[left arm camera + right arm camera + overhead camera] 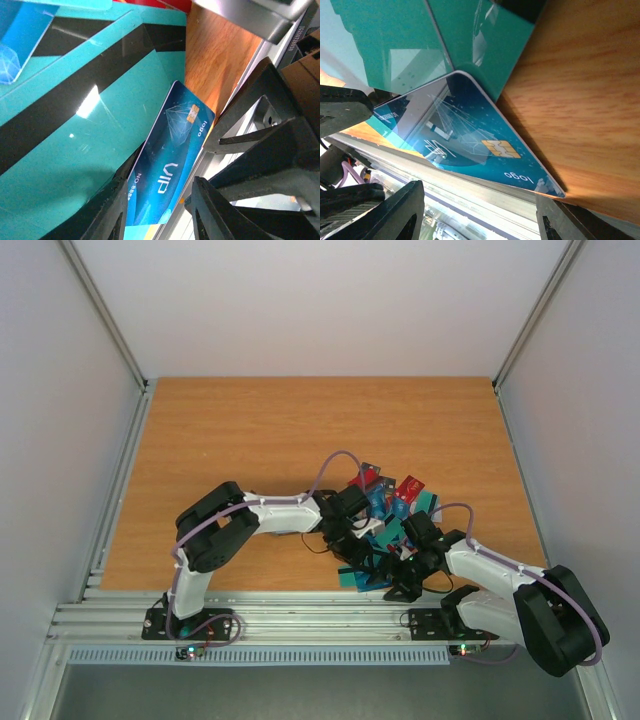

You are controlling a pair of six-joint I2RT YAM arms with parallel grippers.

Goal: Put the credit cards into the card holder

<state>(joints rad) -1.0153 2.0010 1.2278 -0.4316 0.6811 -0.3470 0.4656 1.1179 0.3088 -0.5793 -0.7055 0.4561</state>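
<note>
- The credit cards [388,502] lie in a loose heap at the near right of the table [250,430], under and around both my claws. Teal, blue and red ones show.
- I cannot make out the card holder in any view, as my arms cover the near side of the heap. No card shows as stowed.
- My left claw [157,200] has its fingers apart, with the end of a blue VIP card [172,150] between them. I cannot tell whether they pinch its edges or only straddle it.
- My right claw [477,210] has its fingers wide apart and grips nothing. The same blue card lies in the gap, its chip corner on the wood at the table's near edge, just above the rail [485,200].
- The blue card touches the teal striped cards [75,125]; which lies on top is unclear.
- Judgement: the task is at an early stage, with one card being singled out.
- Left to do: secure that card, locate the holder, insert it, then repeat for the rest of the heap.
</note>
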